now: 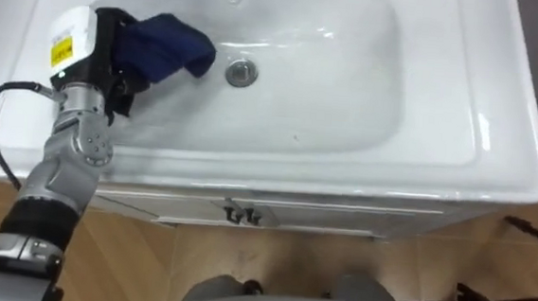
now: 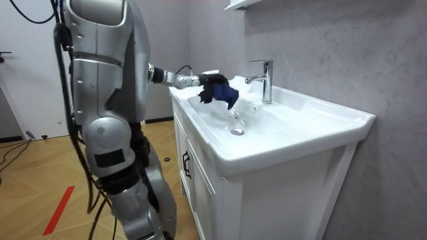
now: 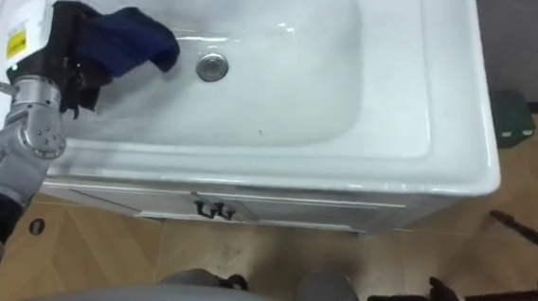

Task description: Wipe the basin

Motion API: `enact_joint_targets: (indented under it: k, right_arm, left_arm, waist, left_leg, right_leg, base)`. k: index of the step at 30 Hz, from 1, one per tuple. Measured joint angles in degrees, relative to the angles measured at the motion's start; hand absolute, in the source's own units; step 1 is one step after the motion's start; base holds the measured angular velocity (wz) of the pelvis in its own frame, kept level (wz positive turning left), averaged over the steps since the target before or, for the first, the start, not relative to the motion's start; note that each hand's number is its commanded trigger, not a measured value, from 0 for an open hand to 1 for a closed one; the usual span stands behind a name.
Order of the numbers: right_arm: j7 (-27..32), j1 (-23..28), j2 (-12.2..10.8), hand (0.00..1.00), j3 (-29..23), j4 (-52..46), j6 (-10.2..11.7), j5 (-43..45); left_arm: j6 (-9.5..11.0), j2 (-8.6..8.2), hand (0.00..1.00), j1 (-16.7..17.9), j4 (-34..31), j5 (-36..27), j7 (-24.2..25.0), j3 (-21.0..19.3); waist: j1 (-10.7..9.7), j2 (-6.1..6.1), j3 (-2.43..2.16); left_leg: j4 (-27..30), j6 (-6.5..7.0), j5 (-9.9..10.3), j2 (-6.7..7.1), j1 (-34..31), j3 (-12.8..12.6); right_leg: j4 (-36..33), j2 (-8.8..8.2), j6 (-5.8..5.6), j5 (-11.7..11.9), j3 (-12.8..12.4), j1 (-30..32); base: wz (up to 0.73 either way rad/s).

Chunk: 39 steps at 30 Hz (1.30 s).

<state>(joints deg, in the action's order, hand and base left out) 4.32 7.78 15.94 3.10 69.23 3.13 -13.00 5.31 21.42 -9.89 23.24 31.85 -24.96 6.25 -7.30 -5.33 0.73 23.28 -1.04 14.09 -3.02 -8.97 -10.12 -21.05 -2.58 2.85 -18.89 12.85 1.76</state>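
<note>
Left hand [image 1: 110, 56] clamped round the cloth [image 1: 169, 45], just left of the drain [image 1: 241, 72]. I'd press it flat on the basin [image 1: 340, 84] — overlapping strokes.

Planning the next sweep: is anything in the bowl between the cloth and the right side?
Nothing visible. The left hand holds the blue cloth at the left of the basin; only the drain lies between.

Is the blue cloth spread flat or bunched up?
Bunched: the blue cloth is crumpled in the left hand, at the left of the basin.
</note>
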Motion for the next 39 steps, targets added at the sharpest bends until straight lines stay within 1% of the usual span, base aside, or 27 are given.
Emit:
enact_joint_targets:
  k: [1, 2, 3, 4, 7, 9, 10, 12, 14, 16, 18, 19, 21, 24, 26, 27, 29, 30, 31, 32, 33, 34, 35, 36, 37, 38, 39]
  right_arm:
    - [-0.1, 0.0, 0.0, 0.0, 0.0, 0.1, 0.0, 0.1]
    - [-0.1, 0.0, -0.1, 0.0, 0.0, 0.2, 0.0, 0.1]
    - [-0.2, 0.0, -0.1, 0.0, 0.0, 0.7, 0.0, 0.1]
    - [-0.2, 0.1, -0.1, 0.0, 0.0, 0.9, -0.1, 0.1]
    - [-0.6, 0.1, -0.8, 0.0, 0.0, 2.3, -0.2, 1.6]
    - [-1.3, 0.2, -1.0, 0.0, 0.0, 3.8, -0.3, 3.8]
    - [-1.8, 0.2, -1.1, 0.0, 0.0, 4.4, -0.3, 5.7]
    - [-2.3, 0.2, -1.2, 0.0, -0.1, 4.5, -0.2, 8.4]
    - [-2.6, 0.3, -1.2, 0.0, -0.6, 4.5, -0.5, 11.4]
    - [-3.0, 0.2, -1.2, 0.0, -0.6, 4.5, -0.8, 14.2]
    - [-3.6, 0.4, -1.2, 0.0, -1.0, 4.4, -1.0, 16.2]
    - [-3.8, 0.5, -1.3, 0.0, -1.1, 4.5, -1.5, 16.9]
    - [-3.9, 0.7, -1.3, 0.0, -1.2, 4.6, -1.9, 18.3]
    - [-4.5, 0.9, -1.5, 0.0, -1.8, 4.5, -2.4, 20.3]
    - [-4.5, 1.3, -1.6, 0.0, -2.3, 4.6, -3.2, 20.7]
    - [-4.5, 1.4, -1.6, 0.0, -2.3, 4.6, -3.3, 20.8]
    - [-4.6, 1.7, -1.6, 0.0, -2.3, 4.7, -3.4, 20.9]
    - [-4.7, 2.4, -1.5, 0.0, -2.4, 4.7, -3.4, 21.1]
    - [-4.8, 2.8, -1.5, 0.0, -3.3, 4.7, -3.4, 21.5]
    - [-4.7, 2.9, -1.5, 0.0, -4.1, 4.8, -3.3, 21.8]
    - [-4.7, 2.9, -1.7, 0.0, -4.4, 4.8, -3.3, 21.9]
    - [-4.8, 1.9, -2.1, 0.0, -4.4, 4.3, -3.2, 22.5]
    - [-4.6, 1.9, -2.1, 0.0, -4.4, 3.9, -3.2, 22.7]
    - [-4.5, 1.7, -2.2, 0.0, -4.5, 3.8, -3.3, 22.5]
    - [-4.5, 2.3, -2.2, 0.0, -4.7, 4.4, -3.6, 22.2]
    - [-4.7, 3.0, -2.1, 0.0, -5.1, 4.5, -4.1, 22.3]
    - [-4.9, 3.1, -2.1, 0.0, -5.5, 4.5, -4.4, 22.3]
  left_arm:
    - [0.6, -0.69, 1.0, 0.8, -1.2, -0.1, -1.3, -0.1]
    - [1.0, -0.92, 1.0, 1.1, -1.5, -0.1, -1.7, -0.1]
    - [1.7, -1.39, 1.0, 1.7, -1.9, -0.2, -2.1, -0.1]
    - [1.9, -1.75, 1.0, 2.7, -2.4, -0.1, -2.4, -0.1]
    - [1.9, -1.83, 1.0, 4.9, -4.8, 0.3, -2.4, -0.1]
    - [1.9, -1.83, 1.0, 4.9, -5.7, 0.4, -2.4, -0.4]
    - [1.9, -1.83, 1.0, 4.9, -6.9, 0.4, -2.4, -1.2]
    - [2.1, -1.83, 1.0, 4.9, -9.3, 0.4, -2.4, -2.8]
    - [2.2, -1.8, 1.0, 5.2, -12.4, 2.0, -2.9, -4.5]
    - [2.2, -1.79, 1.0, 5.2, -14.7, 4.2, -3.0, -5.6]
    - [2.2, -1.8, 1.0, 5.2, -16.7, 5.1, -3.0, -6.4]
    - [2.2, -1.8, 1.0, 5.4, -17.3, 5.4, -3.0, -6.5]
    - [2.2, -1.82, 1.0, 6.2, -17.7, 6.0, -3.0, -6.8]
    - [2.0, -1.83, 1.0, 6.4, -17.7, 6.5, -3.0, -7.8]
    - [1.2, -1.85, 1.0, 6.5, -17.8, 6.5, -3.0, -8.3]
    - [1.0, -1.85, 1.0, 6.5, -17.9, 6.5, -3.0, -8.4]
    - [0.8, -1.85, 1.0, 7.0, -18.6, 6.5, -3.0, -8.6]
    - [0.8, -1.89, 1.0, 7.4, -18.8, 6.5, -3.0, -8.6]
    - [0.7, -1.9, 1.0, 7.8, -18.8, 6.7, -3.0, -8.6]
    - [0.3, -1.81, 1.0, 8.4, -18.7, 6.4, -3.0, -8.7]
    - [0.2, -1.44, 1.0, 8.9, -18.7, 6.2, -3.0, -9.2]
    - [-0.1, -1.1, 1.0, 10.1, -18.3, 6.2, -3.2, -12.1]
    - [-0.4, -1.1, 1.0, 10.6, -17.3, 6.3, -3.1, -13.0]
    - [-1.0, -0.49, 1.0, 10.4, -14.9, 6.8, -2.8, -13.3]
    - [-1.4, -0.45, 1.0, 10.8, -14.2, 7.1, -1.7, -13.3]
    - [-1.6, -0.48, 1.0, 11.4, -14.2, 7.1, -1.3, -13.3]
    - [-2.0, -0.48, 1.0, 11.6, -14.2, 7.1, -1.2, -13.3]
  waist:
    - [0.0, -0.11, -0.11]
    - [0.0, -0.06, -0.18]
    - [0.1, -0.04, -0.47]
    - [0.3, 0.0, -0.77]
    - [0.4, 0.61, -1.08]
    - [1.0, 0.98, -1.1]
    - [1.4, 1.19, -1.12]
    - [1.5, 1.33, -1.12]
    - [2.2, 1.5, -0.99]
    - [3.0, 1.46, -1.0]
    - [3.0, 1.38, -0.99]
    - [3.1, 1.38, -0.87]
    - [3.2, 1.13, -0.96]
    - [3.4, 0.83, -0.89]
    - [3.3, 0.56, -1.01]
    - [3.4, 0.51, -0.99]
    - [3.6, 0.46, -0.96]
    - [4.1, 0.31, -0.86]
    - [4.6, -0.18, -0.78]
    - [5.1, -1.54, -0.26]
    - [5.6, -2.13, -0.45]
    - [6.1, -1.79, -0.63]
    - [5.4, -1.59, -0.95]
    - [4.1, -1.75, -1.0]
    - [3.4, -1.12, -0.58]
    - [3.3, -1.08, -0.52]
    - [3.3, -1.14, -0.54]
  left_leg:
    - [-1.2, -0.08, -0.1, 0.27, 1.5, 0.3]
    - [-2.0, -0.16, -0.1, 0.52, 2.4, 0.5]
    - [-3.1, -0.18, -0.1, 0.82, 3.9, 0.6]
    - [-4.3, -0.26, -0.2, 1.02, 5.4, 0.7]
    - [-6.0, -0.37, -0.2, 1.58, 7.8, 1.1]
    - [-6.1, -0.36, -0.2, 1.73, 8.7, 1.5]
    - [-6.2, -0.36, -0.2, 1.77, 9.2, 1.8]
    - [-6.7, -0.36, -0.2, 1.89, 10.0, 2.8]
    - [-7.9, -0.36, -0.2, 2.19, 11.5, 2.9]
    - [-8.1, -0.35, -0.2, 2.38, 11.7, 3.4]
    - [-8.5, -0.34, -0.2, 2.62, 12.1, 4.6]
    - [-9.1, -0.34, -0.2, 2.7, 12.9, 4.7]
    - [-9.8, -0.34, -0.2, 2.73, 14.0, 4.8]
    - [-10.1, -0.34, -0.2, 2.89, 14.3, 5.2]
    - [-11.1, -0.34, -0.2, 2.87, 14.9, 5.8]
    - [-11.4, -0.33, -0.3, 2.85, 15.1, 5.9]
    - [-12.3, -0.33, -0.3, 2.86, 16.1, 7.0]
    - [-13.0, -0.24, -0.3, 2.73, 16.9, 8.3]
    - [-14.2, -0.08, -0.8, 2.21, 18.1, 10.6]
    - [-14.9, -0.03, -1.1, 0.33, 19.1, 14.7]
    - [-14.8, -0.04, -1.1, -0.02, 19.1, 16.9]
    - [-14.0, -0.44, -0.7, -0.33, 17.8, 18.4]
    - [-13.4, -1.18, -0.5, -0.2, 17.0, 18.1]
    - [-12.7, -1.32, -0.6, -0.02, 16.3, 15.4]
    - [-12.6, -1.35, -0.6, -0.01, 16.1, 12.7]
    - [-13.1, -1.23, -0.8, 0.5, 15.0, 10.5]
    - [-13.6, -1.11, -1.1, 0.82, 14.4, 9.7]
  right_leg:
    - [1.2, 0.07, -0.25, 0.4, 0.1, -1.4]
    - [1.7, 0.07, -0.27, 0.4, 0.0, -2.0]
    - [2.4, 0.09, -0.45, 0.5, 0.0, -3.2]
    - [3.3, 0.15, -0.63, 0.7, 0.1, -4.5]
    - [6.2, 0.28, -0.96, 1.2, 0.1, -7.7]
    - [7.1, 0.39, -1.15, 1.5, -0.2, -8.9]
    - [7.6, 0.47, -1.27, 1.8, -0.3, -9.6]
    - [8.5, 0.7, -1.35, 2.4, -0.3, -10.7]
    - [9.5, 0.67, -1.49, 2.6, -1.2, -11.9]
    - [9.5, 0.55, -1.54, 2.6, -1.0, -12.1]
    - [9.4, 0.54, -1.57, 2.6, -1.0, -12.3]
    - [9.6, 0.55, -1.57, 2.6, -1.3, -12.9]
    - [9.6, 0.56, -1.57, 2.6, -1.5, -13.4]
    - [10.5, 0.56, -1.79, 2.8, -1.5, -14.1]
    - [10.4, 0.69, -1.79, 2.8, -1.5, -14.2]
    - [10.4, 0.73, -1.79, 2.8, -1.5, -14.2]
    - [10.2, 0.83, -1.79, 2.8, -1.3, -14.5]
    - [9.2, 0.96, -1.79, 2.8, -1.2, -14.4]
    - [6.0, 1.18, -1.81, 2.7, -1.3, -13.1]
    - [1.4, 1.83, -2.12, 1.4, -2.5, -9.9]
    - [2.8, 2.51, -1.8, 1.1, -4.7, -8.3]
    - [6.1, 2.8, 0.24, 3.6, -6.0, -5.1]
    - [6.4, 2.88, 0.25, 4.5, -4.7, -5.4]
    - [6.8, 2.73, 0.47, 4.9, -3.0, -6.0]
    - [7.2, 2.7, 0.49, 4.9, -3.1, -6.9]
    - [7.7, 2.71, 0.49, 4.9, -3.7, -7.5]
    - [7.6, 2.7, 0.49, 4.9, -4.0, -7.5]
  base:
    - [-0.04]
    - [0.0]
    - [-0.08]
    - [-0.1]
    - [0.03]
    - [0.08]
    - [0.04]
    - [0.08]
    - [-0.05]
    - [-0.11]
    - [0.07]
    - [0.06]
    - [-0.06]
    - [-0.02]
    - [0.0]
    - [-0.06]
    - [-0.1]
    - [-0.21]
    - [-0.44]
    - [-0.57]
    - [-0.9]
    - [-0.61]
    - [-0.28]
    - [0.38]
    - [0.54]
    - [0.5]
    - [0.51]
